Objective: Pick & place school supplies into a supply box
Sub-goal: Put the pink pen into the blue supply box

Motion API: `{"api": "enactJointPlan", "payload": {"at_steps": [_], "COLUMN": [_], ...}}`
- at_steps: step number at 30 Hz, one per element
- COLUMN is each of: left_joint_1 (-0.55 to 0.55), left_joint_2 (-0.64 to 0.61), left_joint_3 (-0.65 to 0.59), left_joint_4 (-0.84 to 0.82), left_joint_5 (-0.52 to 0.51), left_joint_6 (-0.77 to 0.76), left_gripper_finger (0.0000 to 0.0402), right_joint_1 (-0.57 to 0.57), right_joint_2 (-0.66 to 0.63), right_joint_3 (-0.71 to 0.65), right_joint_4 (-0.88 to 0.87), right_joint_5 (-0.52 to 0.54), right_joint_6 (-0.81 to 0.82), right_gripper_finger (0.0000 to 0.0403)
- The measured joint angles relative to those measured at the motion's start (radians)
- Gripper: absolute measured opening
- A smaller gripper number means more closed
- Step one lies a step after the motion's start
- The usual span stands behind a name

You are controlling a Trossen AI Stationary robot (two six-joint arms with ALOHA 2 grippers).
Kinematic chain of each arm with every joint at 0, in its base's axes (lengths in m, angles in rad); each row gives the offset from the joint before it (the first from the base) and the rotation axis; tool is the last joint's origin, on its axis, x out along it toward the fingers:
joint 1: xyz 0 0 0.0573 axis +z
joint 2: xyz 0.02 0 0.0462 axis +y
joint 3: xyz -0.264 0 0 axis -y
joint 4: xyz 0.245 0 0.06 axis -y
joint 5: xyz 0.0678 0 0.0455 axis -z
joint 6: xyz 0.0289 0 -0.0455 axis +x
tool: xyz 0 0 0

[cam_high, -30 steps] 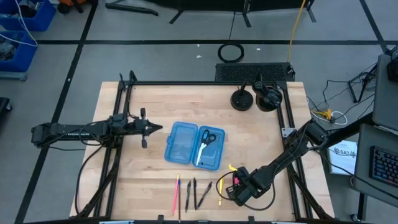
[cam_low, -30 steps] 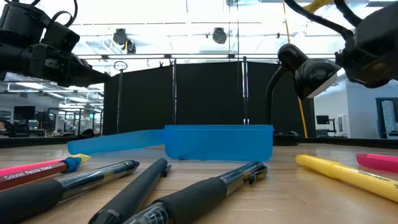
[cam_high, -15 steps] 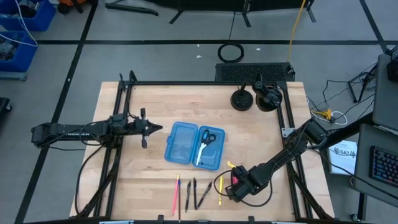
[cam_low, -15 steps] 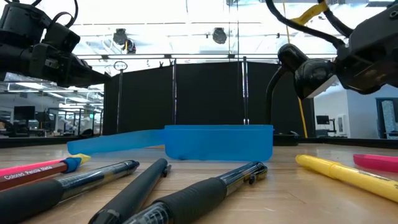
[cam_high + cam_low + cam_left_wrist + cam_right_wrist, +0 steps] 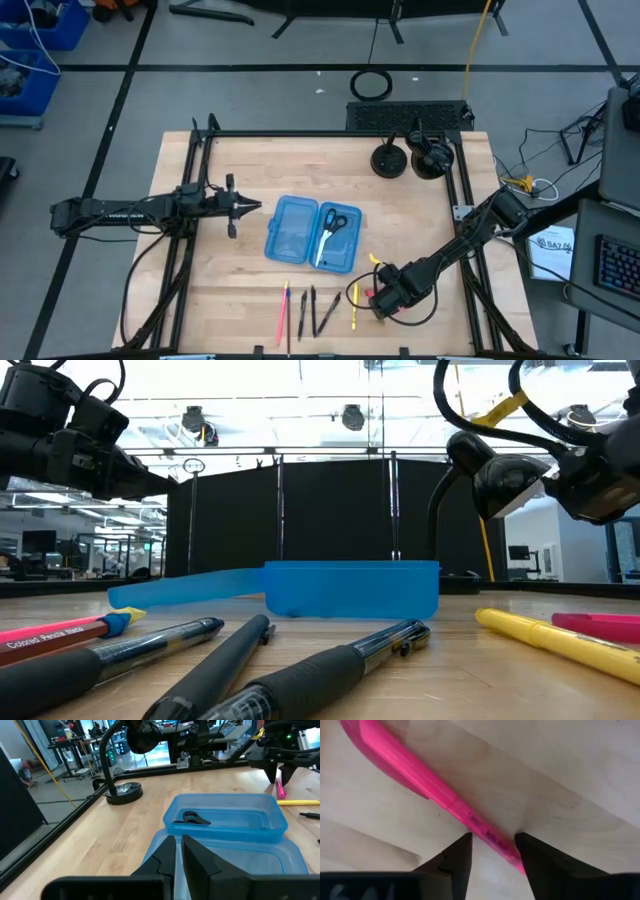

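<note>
Lying between right claw [image 5: 492, 851] fingers, apart: pink pen [image 5: 420, 782].

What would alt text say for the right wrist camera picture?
Close over a pale wooden table, the right hand has its two dark fingers open on either side of a pink highlighter lying flat and slantwise, not yet gripping it.

The slim pink plastic pen [image 5: 427, 785] runs off the right wrist picture's edge at one end and slips behind the right pincer [image 5: 492, 851] at the other, while from above that pincer hides nearly all of it, and the row of dark pens [image 5: 315, 310] there is small but can be told apart.
</note>
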Motion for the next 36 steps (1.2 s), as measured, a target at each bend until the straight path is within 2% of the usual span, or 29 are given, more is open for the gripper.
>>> {"api": "enactJointPlan", "payload": {"at_steps": [8, 13, 18, 24, 29, 31, 34, 36], "left_joint_1": [0.000, 0.000, 0.000, 0.000, 0.000, 0.000, 0.000, 0.000], "left_joint_2": [0.000, 0.000, 0.000, 0.000, 0.000, 0.000, 0.000, 0.000], "left_joint_3": [0.000, 0.000, 0.000, 0.000, 0.000, 0.000, 0.000, 0.000], "left_joint_4": [-0.002, -0.002, -0.004, -0.004, -0.004, -0.004, -0.005, -0.005], "left_joint_5": [0.000, 0.000, 0.001, 0.001, 0.001, 0.001, 0.001, 0.001], "left_joint_6": [-0.026, -0.031, -0.047, -0.058, -0.064, -0.065, -0.064, -0.064], "left_gripper_finger": [0.0037, 0.0037, 0.0037, 0.0037, 0.0037, 0.0037, 0.0037, 0.0037], "right_joint_1": [0.014, 0.041, 0.053, 0.052, 0.051, 0.051, 0.043, 0.040], "right_joint_2": [-0.001, -0.002, -0.003, -0.013, -0.079, -0.115, -0.153, -0.168], "right_joint_3": [-0.004, -0.005, -0.005, -0.007, -0.008, -0.008, -0.007, 0.017], "right_joint_4": [0.022, 0.028, 0.030, 0.038, 0.085, 0.119, 0.113, 0.118], "right_joint_5": [0.105, 0.150, 0.190, 0.199, 0.229, 0.271, 0.402, 0.441], "right_joint_6": [-0.319, -0.409, -0.353, -0.266, -0.189, -0.170, -0.129, -0.120], "right_gripper_finger": [0.0081, 0.0041, 0.0019, 0.0019, 0.0019, 0.0019, 0.0019, 0.0018]}}
